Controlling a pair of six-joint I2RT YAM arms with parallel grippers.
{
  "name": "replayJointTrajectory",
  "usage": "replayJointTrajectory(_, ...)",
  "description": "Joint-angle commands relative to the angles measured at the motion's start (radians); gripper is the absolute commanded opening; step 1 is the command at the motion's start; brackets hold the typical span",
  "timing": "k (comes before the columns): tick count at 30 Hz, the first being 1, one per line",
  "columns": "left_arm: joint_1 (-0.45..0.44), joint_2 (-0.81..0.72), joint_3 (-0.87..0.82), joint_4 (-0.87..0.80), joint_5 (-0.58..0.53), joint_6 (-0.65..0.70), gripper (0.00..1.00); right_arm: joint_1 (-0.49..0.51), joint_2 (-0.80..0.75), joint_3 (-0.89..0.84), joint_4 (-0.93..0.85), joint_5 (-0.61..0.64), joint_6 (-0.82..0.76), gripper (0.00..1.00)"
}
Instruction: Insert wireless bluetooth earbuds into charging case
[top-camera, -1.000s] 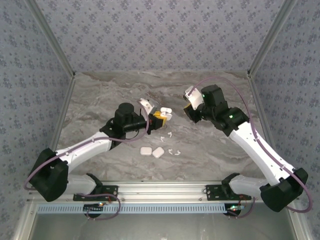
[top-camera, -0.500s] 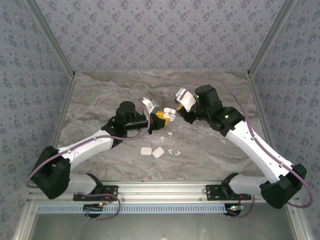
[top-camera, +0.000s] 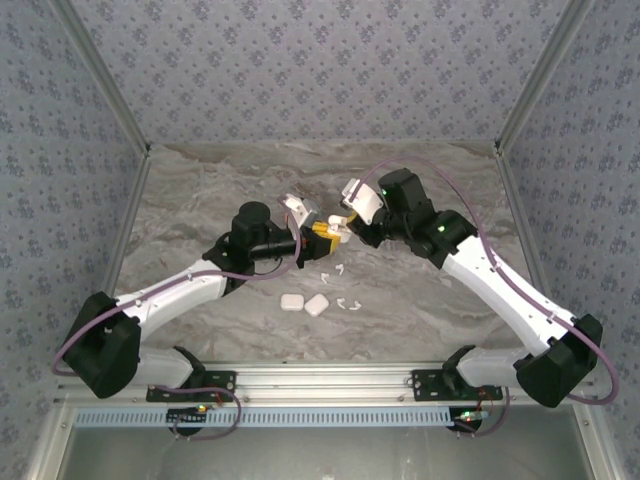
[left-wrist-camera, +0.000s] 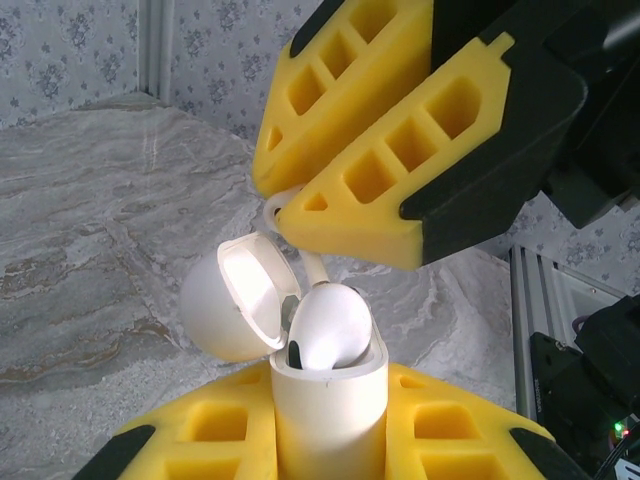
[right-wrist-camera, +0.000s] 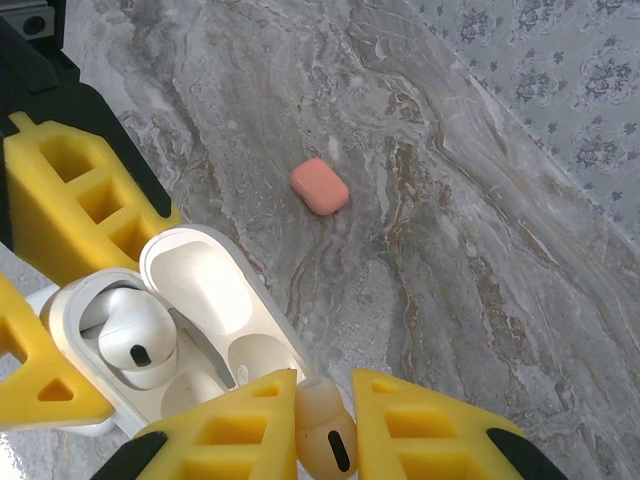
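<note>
The left tool (top-camera: 319, 238) is clamped narrow on a white rounded plastic charging case (left-wrist-camera: 330, 415). It holds the case upright between its yellow ribbed fingers, with the lid (left-wrist-camera: 245, 300) flipped open. One white stemmed earbud (left-wrist-camera: 330, 328) sits in one socket of the case, and the neighbouring socket (right-wrist-camera: 255, 358) is bare. The left arm (top-camera: 180, 290) stretches low from the near left corner, its wrist turned toward the centre. On the counter nearward of that tool lie two closed white cases (top-camera: 292, 301) side by side and a few loose white earbuds (top-camera: 345, 304).

Just right of the held case, the right tool (right-wrist-camera: 322, 395) pinches a second whitish earbud (right-wrist-camera: 322, 435) at its fingertips. It is close over the open case; whether it touches I cannot tell. The right arm (top-camera: 490, 275) reaches in from the near right corner, bent at the elbow. Beyond the right tool a coral-pink closed case (right-wrist-camera: 320, 186) lies alone on the grey marbled counter (top-camera: 430, 300). Blue-grey floral wallpaper panels (top-camera: 320, 70) enclose the counter.
</note>
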Motion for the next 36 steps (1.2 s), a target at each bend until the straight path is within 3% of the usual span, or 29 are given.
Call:
replayJointTrajectory(1, -0.005, 0.0, 0.038, 0.038, 0.021, -0.009, 0.04, 0.008, 0.006, 0.028, -0.004, 0.008, -0.018, 0.2)
replayJointTrajectory(27, -0.006, 0.007, 0.041, 0.052, 0.015, -0.012, 0.04, 0.019, 0.012, 0.041, -0.051, -0.127, -0.002, 0.2)
replayJointTrajectory(36, -0.015, 0.015, 0.044, 0.064, 0.015, -0.012, 0.04, 0.008, 0.023, 0.061, -0.073, -0.17, 0.035, 0.25)
